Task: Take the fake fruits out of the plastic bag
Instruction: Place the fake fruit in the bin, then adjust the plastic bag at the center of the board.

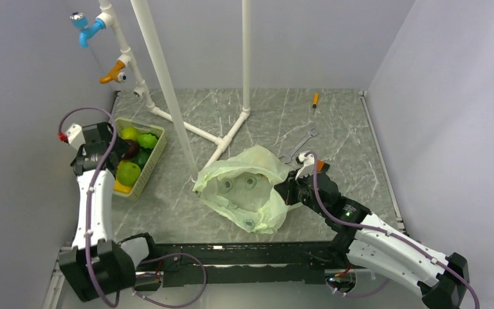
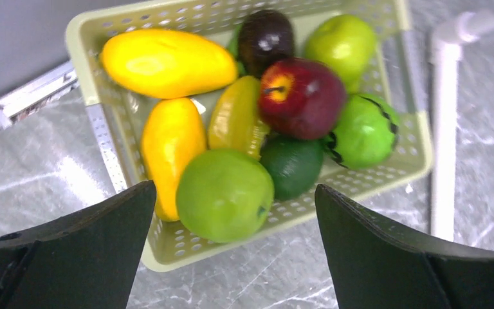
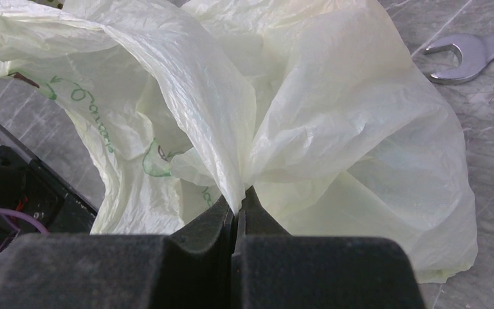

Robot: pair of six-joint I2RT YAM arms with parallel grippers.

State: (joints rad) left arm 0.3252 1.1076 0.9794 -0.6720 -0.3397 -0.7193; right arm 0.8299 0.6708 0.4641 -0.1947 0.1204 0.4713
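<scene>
Fake fruits [image 2: 299, 96] lie piled in the basket [image 2: 422, 151], with the left claw [image 2: 235, 193] released above them. The right claw [image 3: 238, 209] pinches the plastic bag [image 1: 247, 187] in the middle of the counter [image 1: 334, 129]. The bag looks empty, with no fruit inside.

Left of the plastic bag [image 1: 247, 187], open tabletop [image 1: 173, 212] is left up to the basket [image 1: 154, 161]. Behind it, passage is blocked by the white pipe frame [image 1: 196, 129]; a wrench [image 1: 299, 145] is parked just behind-right.
</scene>
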